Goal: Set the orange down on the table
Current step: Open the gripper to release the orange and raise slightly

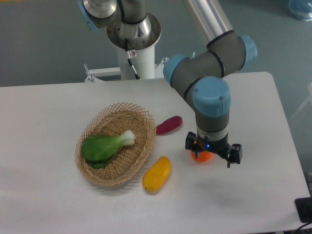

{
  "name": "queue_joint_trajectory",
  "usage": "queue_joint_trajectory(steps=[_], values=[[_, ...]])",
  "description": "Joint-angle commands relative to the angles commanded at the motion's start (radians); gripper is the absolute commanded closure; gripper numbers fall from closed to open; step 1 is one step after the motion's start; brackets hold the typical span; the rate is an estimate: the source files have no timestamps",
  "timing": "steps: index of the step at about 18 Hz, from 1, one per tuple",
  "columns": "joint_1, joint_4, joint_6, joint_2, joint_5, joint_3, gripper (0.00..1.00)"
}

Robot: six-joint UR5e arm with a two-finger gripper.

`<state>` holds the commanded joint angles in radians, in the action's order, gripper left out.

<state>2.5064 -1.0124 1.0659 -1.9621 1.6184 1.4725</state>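
The tool [210, 152] stood over the orange [201, 156] on the white desk [48, 195]; whether it gripped the fruit could not be told. Left, a wicker basket [141, 146] held a leafy green vegetable [105, 146].

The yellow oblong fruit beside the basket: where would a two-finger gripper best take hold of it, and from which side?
Grip the yellow fruit across its narrow middle, coming straight down from above. It lies flat on the table, tilted diagonally, so the fingers should close across its short axis. The basket sits close on one side, leaving little room there.
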Motion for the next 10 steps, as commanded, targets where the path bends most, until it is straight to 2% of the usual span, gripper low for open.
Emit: queue_joint_trajectory(steps=[1,4,7,10], values=[[0.017,-0.005,0.035,0.018,0.0,0.006,0.0],[0.071,-0.069,0.179,0.054,-0.014,0.009,0.0],[0.112,-0.081,0.278,0.078,-0.073,0.003,0.0],[0.14,-0.081,0.284,0.108,-0.11,0.028,0.0]])
